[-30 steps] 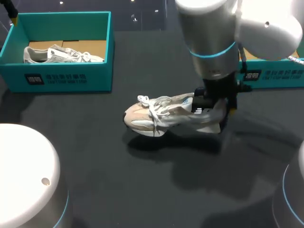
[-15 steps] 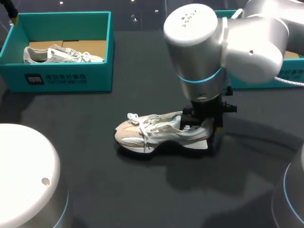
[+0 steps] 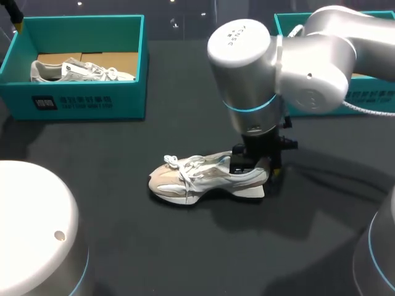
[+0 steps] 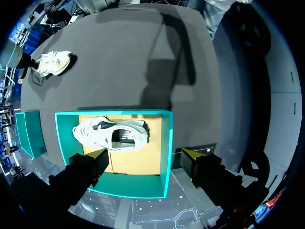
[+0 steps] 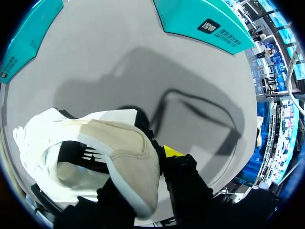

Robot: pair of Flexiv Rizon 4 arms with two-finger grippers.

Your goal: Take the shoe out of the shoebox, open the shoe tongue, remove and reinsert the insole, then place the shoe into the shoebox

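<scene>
A white and beige shoe (image 3: 200, 177) sits sole down on the dark table, toe pointing left. My right gripper (image 3: 256, 161) is shut on its heel; in the right wrist view the heel collar (image 5: 128, 148) lies between the fingers, with one yellow fingertip (image 5: 172, 151) outside it. My left gripper (image 4: 145, 157) hangs open above the left teal shoebox (image 4: 164, 143), which holds a second white shoe (image 4: 112, 135). In the head view, only a part of the left gripper (image 3: 12, 15) shows, at the far left corner.
The left shoebox (image 3: 74, 102) stands at the back left. A second teal shoebox (image 3: 370, 92) stands at the back right, partly behind my right arm. Both arm bases rise at the near corners of the table.
My right arm has carried the shoe down and a little to the left. The shoe was tilted and lifted; now it rests level on the table. The left arm has not moved.
</scene>
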